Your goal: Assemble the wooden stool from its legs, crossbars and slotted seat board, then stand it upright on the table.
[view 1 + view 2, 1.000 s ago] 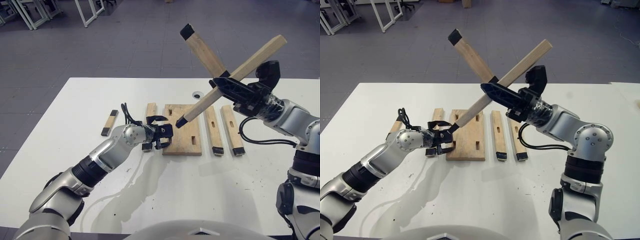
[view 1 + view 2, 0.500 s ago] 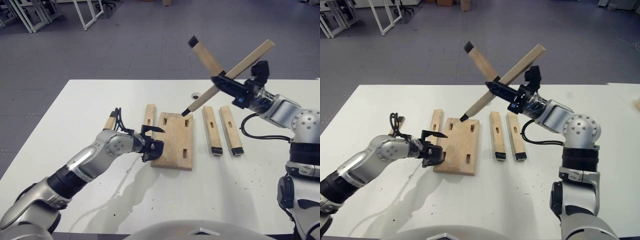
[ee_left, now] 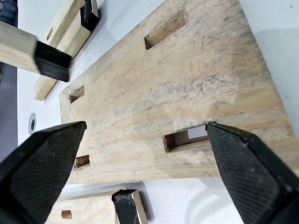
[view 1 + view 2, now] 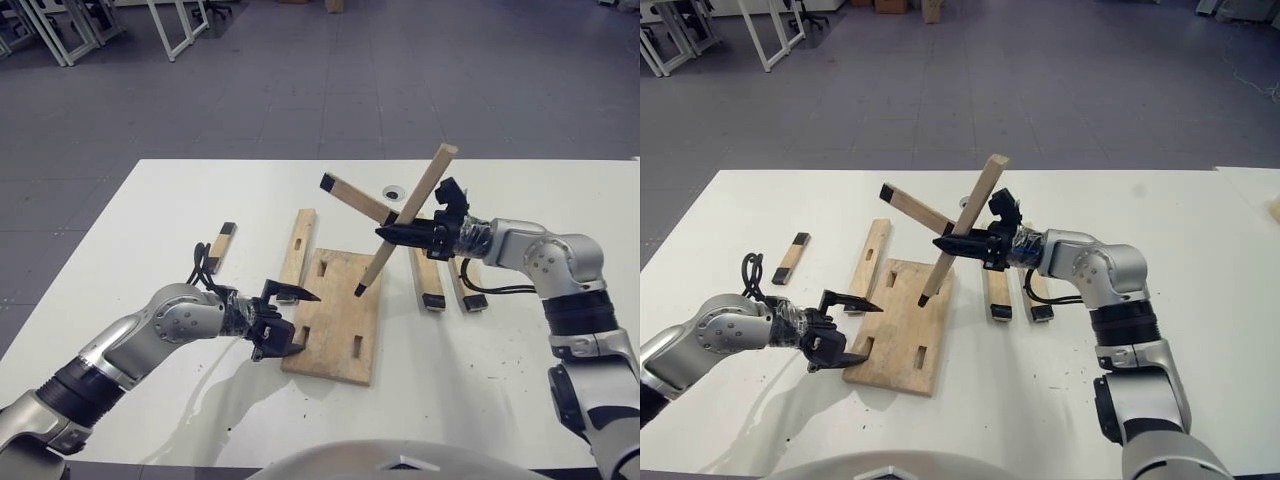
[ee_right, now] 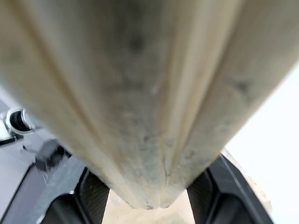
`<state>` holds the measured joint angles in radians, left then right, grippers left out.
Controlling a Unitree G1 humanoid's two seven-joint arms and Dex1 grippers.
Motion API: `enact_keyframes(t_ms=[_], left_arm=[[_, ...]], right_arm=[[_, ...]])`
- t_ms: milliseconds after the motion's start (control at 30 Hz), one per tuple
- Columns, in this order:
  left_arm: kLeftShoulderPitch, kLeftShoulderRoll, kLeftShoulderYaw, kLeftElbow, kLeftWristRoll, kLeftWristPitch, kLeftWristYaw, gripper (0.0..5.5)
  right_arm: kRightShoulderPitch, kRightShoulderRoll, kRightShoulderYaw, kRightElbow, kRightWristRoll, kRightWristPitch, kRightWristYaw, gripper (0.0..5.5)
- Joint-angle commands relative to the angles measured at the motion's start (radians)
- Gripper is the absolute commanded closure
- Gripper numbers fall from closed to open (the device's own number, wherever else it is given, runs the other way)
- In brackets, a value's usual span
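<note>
Nearest the camera, the left gripper (image 4: pixel 306 323) sits low on the white table (image 4: pixel 150 200), its jaws spread wide either side of the near left corner of the slotted seat board (image 4: pixel 338 318) and not closed on it. The board lies flat and slightly askew, with its slots facing up.

Over the board's far right part hangs the black-capped foot (image 4: pixel 359 290) of a crossed pair of legs (image 4: pixel 425 185). The right gripper (image 4: pixel 392 230) holds this pair aloft, its jaws clamped where the two sticks cross. The wrist camera puts the foot beside one of the far slots (image 3: pixel 77 93) rather than in it. Whether the foot already touches the wood cannot be told.

The main hazard is likely the unheld board. A foot pushed down off-centre could catch a slot's edge and skate the board across the table, or tip it against the open fingers. The long, steeply tilted leg also gives plenty of leverage, so a small wrist error would swing the foot well clear of the slot. A grip at the crossing alone may let the pair twist.

Farther back lie the loose parts: a slotted bar (image 4: pixel 297 245) just left of the board, a short piece (image 4: pixel 221 245) well to its left, and two bars (image 4: pixel 428 280) on the right under the right arm. A sliding board could knock the nearer ones.
</note>
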<state>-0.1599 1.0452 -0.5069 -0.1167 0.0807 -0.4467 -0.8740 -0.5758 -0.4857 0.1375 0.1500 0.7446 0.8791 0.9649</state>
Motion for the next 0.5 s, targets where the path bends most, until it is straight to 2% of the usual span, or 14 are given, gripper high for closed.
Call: enact_keyframes(t_ms=[33, 200, 500], left_arm=[[0.052, 0.013, -0.048, 0.177, 0.123, -0.02, -0.076, 0.75], [0.037, -0.021, -0.039, 0.188, 0.103, -0.023, -0.085, 0.75], [0.03, -0.047, -0.03, 0.186, 0.104, -0.03, -0.105, 0.75]], right_arm=[[-0.018, -0.014, 0.056, 0.076, -0.12, -0.122, 0.082, 3.48], [-0.095, 0.02, 0.059, 0.253, -0.224, -0.302, 0.191, 3.48], [-0.186, 0.1, 0.073, 0.486, -0.368, -0.484, 0.268, 3.48]])
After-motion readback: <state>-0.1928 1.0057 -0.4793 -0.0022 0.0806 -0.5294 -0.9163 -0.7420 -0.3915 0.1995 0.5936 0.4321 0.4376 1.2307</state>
